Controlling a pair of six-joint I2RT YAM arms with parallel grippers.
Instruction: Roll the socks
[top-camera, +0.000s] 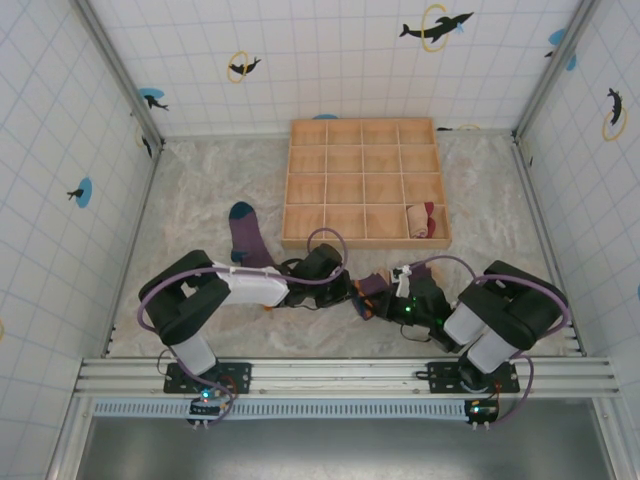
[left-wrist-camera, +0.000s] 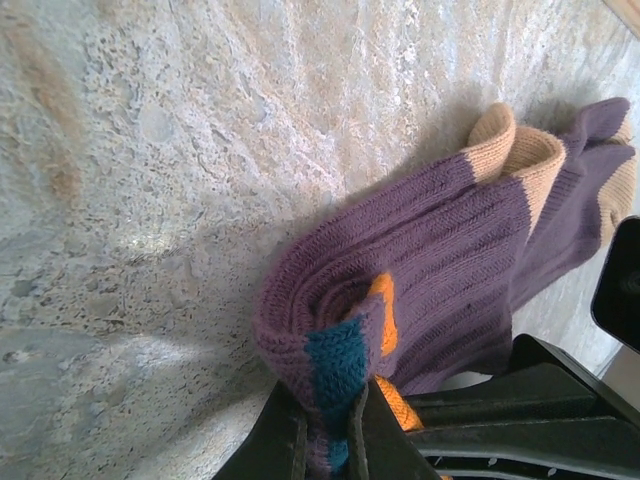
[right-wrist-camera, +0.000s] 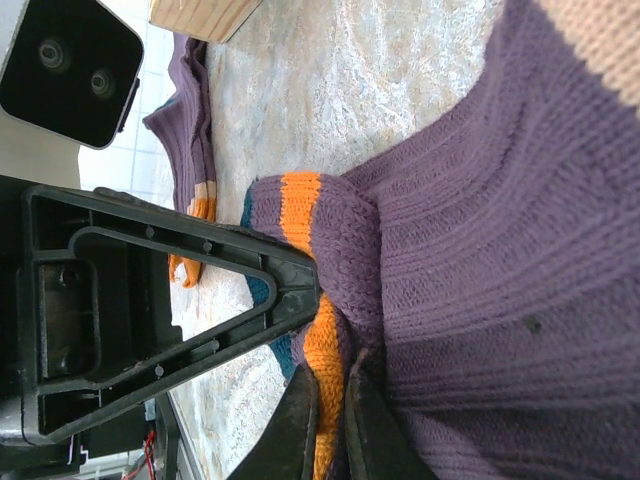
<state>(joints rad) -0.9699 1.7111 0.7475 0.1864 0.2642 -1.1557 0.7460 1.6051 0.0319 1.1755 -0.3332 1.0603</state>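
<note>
My left end effector (left-wrist-camera: 328, 440) is clamped on the teal and orange knit at the folded end of the purple sock bundle (left-wrist-camera: 420, 270). My right end effector (right-wrist-camera: 330, 420) is pinched shut on the same bundle at its orange band. The bundle sits by the middle of the worktop's (top-camera: 200, 180) near edge, with tan stripes at its other end. 1 more purple sock (top-camera: 248, 235) lies flat by the near-left corner of the wooden tray (top-camera: 360, 122). 1 rolled tan sock (top-camera: 421, 220) sits in the tray's near-right compartment.
</note>
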